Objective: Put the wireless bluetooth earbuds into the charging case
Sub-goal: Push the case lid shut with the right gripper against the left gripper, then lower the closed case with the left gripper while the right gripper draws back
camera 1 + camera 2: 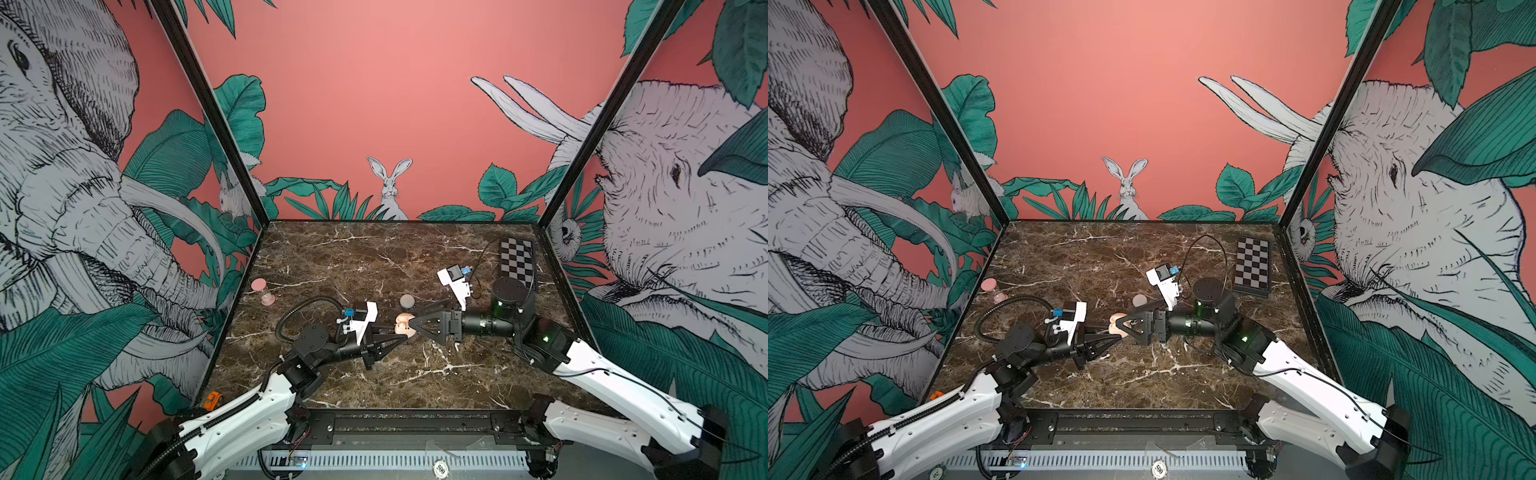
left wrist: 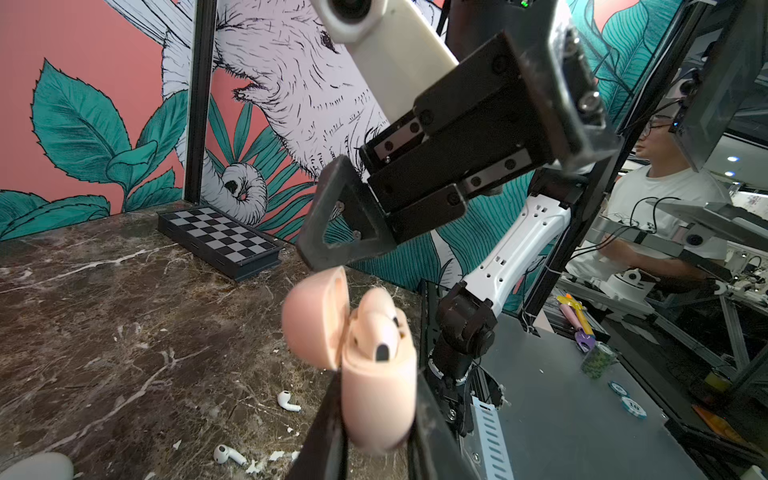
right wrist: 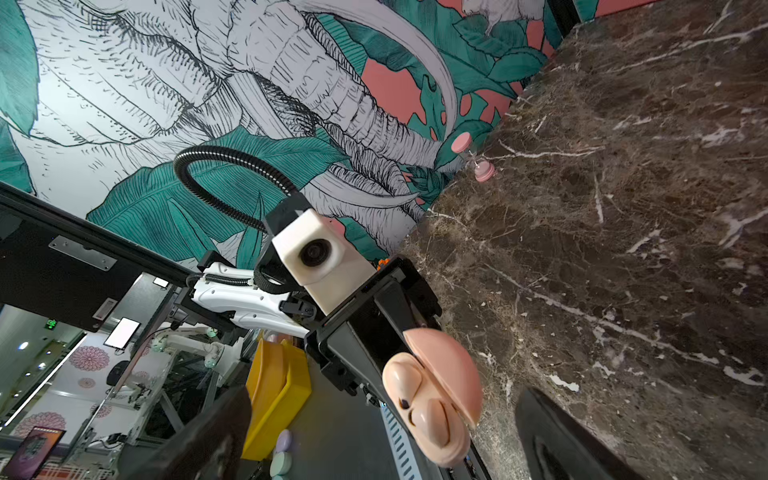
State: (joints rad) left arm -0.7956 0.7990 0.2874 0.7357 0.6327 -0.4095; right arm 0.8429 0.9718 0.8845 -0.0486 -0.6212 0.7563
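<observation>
The pink charging case (image 2: 376, 399) is held above the marble with my left gripper (image 2: 376, 419) shut on its body. Its lid (image 2: 313, 316) stands open, and two pink buds (image 2: 380, 332) sit in its wells. In both top views the case (image 1: 403, 325) (image 1: 1116, 324) hangs near the table's middle. My right gripper (image 3: 382, 449) is open, with its fingertips (image 2: 332, 232) close over the lid and the case (image 3: 432, 399) just ahead of them. Two white wireless bluetooth earbuds (image 2: 288, 401) (image 2: 228, 454) lie loose on the marble below the case.
A grey round case (image 1: 407, 300) rests just behind the grippers, and a pale case (image 2: 37, 467) shows at the left wrist view's edge. A folded chessboard (image 1: 517, 257) lies at the back right, a pink hourglass (image 1: 262, 291) by the left wall, an orange toy car (image 1: 212, 400) at the front left corner.
</observation>
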